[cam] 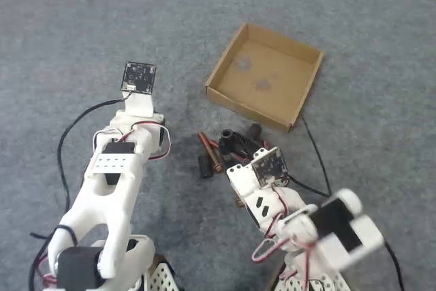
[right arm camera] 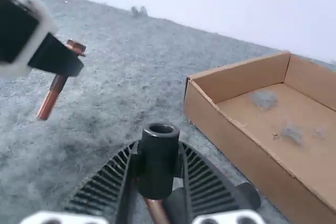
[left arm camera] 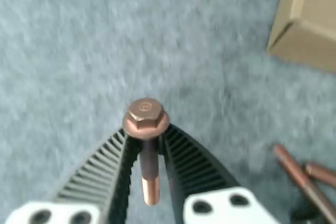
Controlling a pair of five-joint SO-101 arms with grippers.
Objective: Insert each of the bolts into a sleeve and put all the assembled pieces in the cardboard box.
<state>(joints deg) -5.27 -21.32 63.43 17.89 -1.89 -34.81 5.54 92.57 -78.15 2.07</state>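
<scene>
**Operator:** Status of the cardboard box point(cam: 272, 76)?

**Technician:** No assembled piece lies in it. Its floor carries a few specks of fluff point(cam: 262, 84) and nothing else. Judged progress: the task is at its start, with no pair delivered.

**Operator:** Which pair is in hand?

**Technician:** The left claw point(left arm camera: 146, 132) is clamped on a bolt point(left arm camera: 146, 118), gripping the shank just below the head. The bolt hangs head up, threaded end down, slightly tilted. It is raised over the desk point(cam: 381, 134), well apart from the box, off the box's left corner as the high view shows it. The right claw point(right arm camera: 157, 148) is clamped on a sleeve point(right arm camera: 157, 169), held upright with the bore facing up, near the box's near wall. Bolt and sleeve are apart, so insertion is not yet done.

**Operator:** Describe the two parts.

**Technician:** The bolt is copper-coloured, with a hexagonal flanged head, a plain shank and a threaded tip. The sleeve is a short black cylinder with a matt surface and a round open bore.

**Operator:** Outstanding work?

**Technician:** First, seat the held bolt in the held sleeve and place the pair in the box. Then deal with the loose parts point(cam: 221, 148), which lie in a small heap on the desk just beside the box's near wall. The heap holds copper bolts and black sleeves, but the exact count cannot be told. Each bolt needs a sleeve, and each pair goes into the box.
</scene>
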